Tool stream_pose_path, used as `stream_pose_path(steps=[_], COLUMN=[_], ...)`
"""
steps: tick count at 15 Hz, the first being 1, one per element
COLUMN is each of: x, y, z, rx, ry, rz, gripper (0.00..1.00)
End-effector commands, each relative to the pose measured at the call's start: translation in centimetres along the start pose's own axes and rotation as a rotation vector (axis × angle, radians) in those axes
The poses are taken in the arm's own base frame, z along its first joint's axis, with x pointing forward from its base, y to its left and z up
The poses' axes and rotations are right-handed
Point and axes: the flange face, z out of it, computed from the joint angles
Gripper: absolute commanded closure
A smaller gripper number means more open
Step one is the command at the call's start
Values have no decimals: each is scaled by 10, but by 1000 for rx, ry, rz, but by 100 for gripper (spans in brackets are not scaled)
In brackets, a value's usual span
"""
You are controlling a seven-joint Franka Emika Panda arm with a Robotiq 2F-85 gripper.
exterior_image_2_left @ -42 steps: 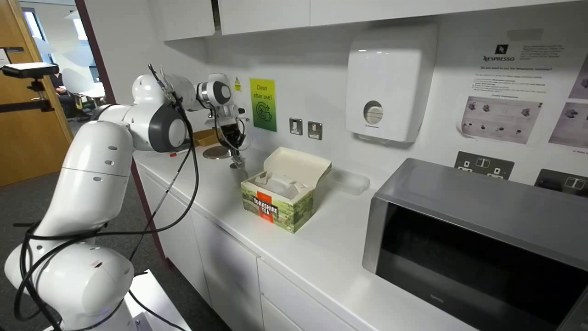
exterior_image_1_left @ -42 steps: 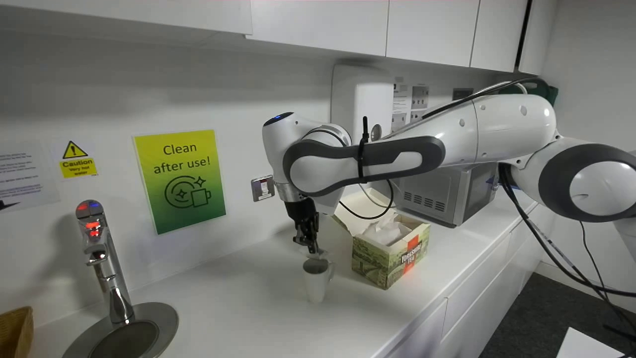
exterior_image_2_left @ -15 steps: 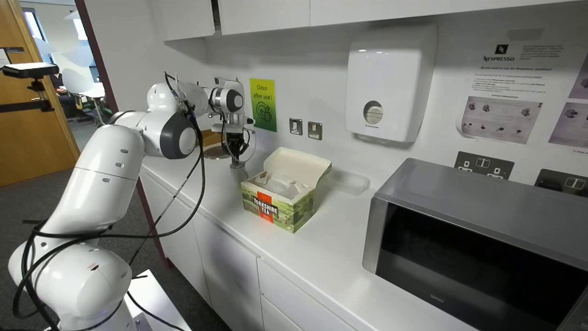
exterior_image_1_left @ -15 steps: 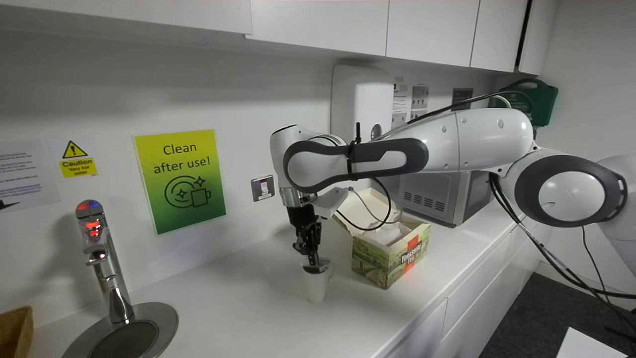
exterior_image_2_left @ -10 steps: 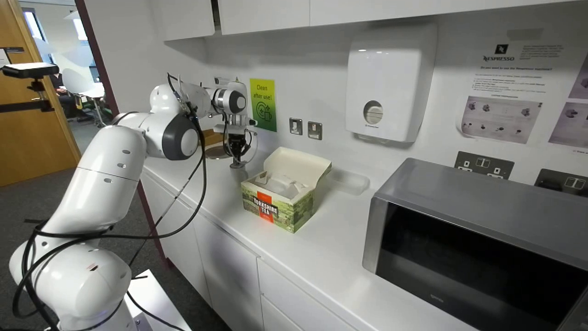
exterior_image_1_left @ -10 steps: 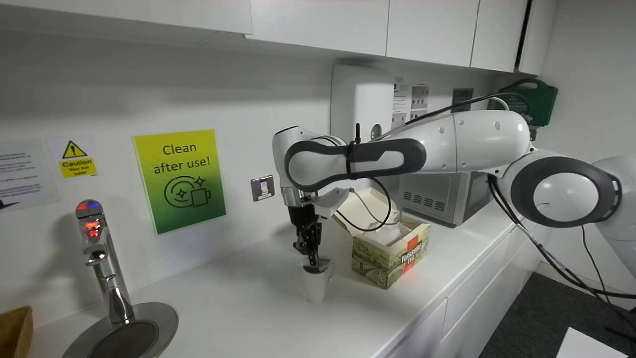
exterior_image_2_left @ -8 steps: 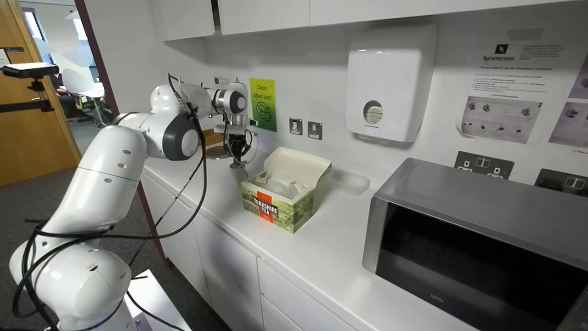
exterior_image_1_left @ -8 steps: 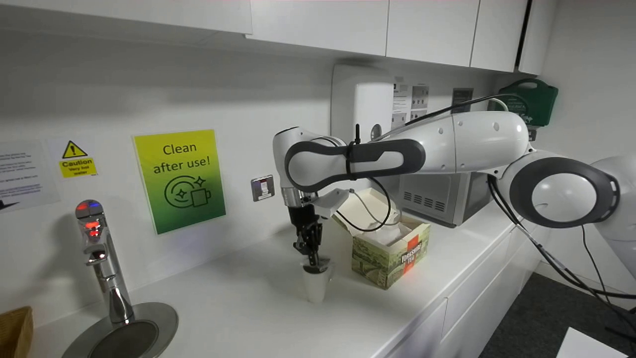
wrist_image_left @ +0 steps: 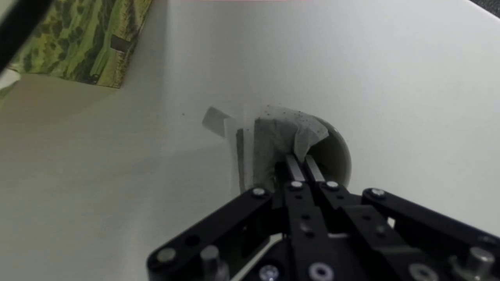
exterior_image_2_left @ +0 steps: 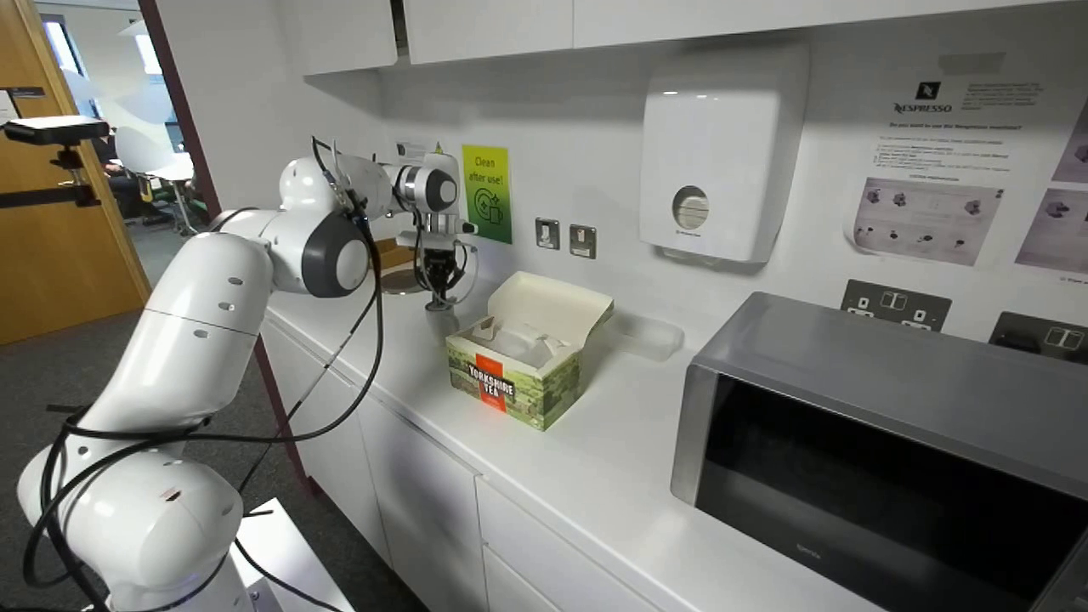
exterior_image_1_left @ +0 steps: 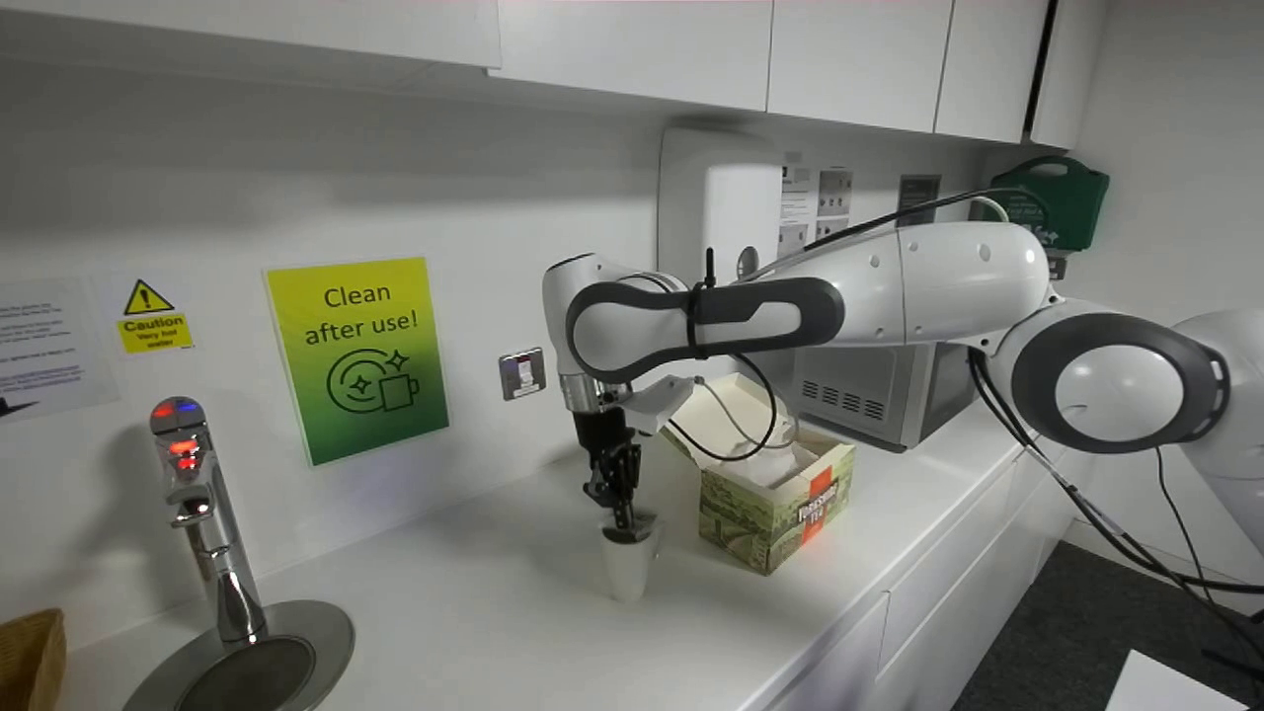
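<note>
Tea bag [wrist_image_left: 273, 136]: pale, creased paper at the mouth of the mug [exterior_image_1_left: 629, 578], covering a good part of it; how much lies below the rim cannot be told.
Gripper [wrist_image_left: 300, 159]: narrow, its fingertips nearly together, with a fold of the tea bag pinched between them; directed downward in both exterior views.
Mug: white, upright on the surface [exterior_image_1_left: 494, 632], directly beneath the gripper; its dark interior shows beside the tea bag in the wrist view.
Box [exterior_image_2_left: 510, 382]: green, lettered "Yorkshire Tea", lid raised, pale wrapping [exterior_image_2_left: 518, 340] inside; near the mug, not touching it.
Tub [exterior_image_2_left: 643, 336]: clear and shallow, behind the box, near the wall [exterior_image_2_left: 578, 153].
Microwave [exterior_image_2_left: 850, 450]: grey, with a dark door; farther along the surface, on the side of the box away from the mug.
Tap [exterior_image_1_left: 220, 553]: chrome, standing at a round drain [exterior_image_1_left: 252, 676], well apart from the mug.
Sign [exterior_image_1_left: 357, 360]: yellow-green, on the wall, reading "Clean after use!"
Dispenser [exterior_image_2_left: 722, 153]: white, mounted on the wall between the sign and the microwave in an exterior view.
Basket [exterior_image_1_left: 35, 657]: brown, partly out of frame.
</note>
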Motion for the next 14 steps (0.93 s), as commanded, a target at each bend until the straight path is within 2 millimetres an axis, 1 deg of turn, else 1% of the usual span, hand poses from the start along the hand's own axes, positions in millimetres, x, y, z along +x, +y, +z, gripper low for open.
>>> stream_pose_path(steps=[1, 7, 12, 13, 14], x=[1, 5, 4, 4, 4], y=[3, 2, 0, -1, -1], z=[0, 12, 8, 8, 8], rx=[0, 1, -10, -16, -19], ry=[-31, -51, -40, -40, -41], rz=[-2, -3, -5, -2, -4], gripper=[99, 99, 99, 71, 70])
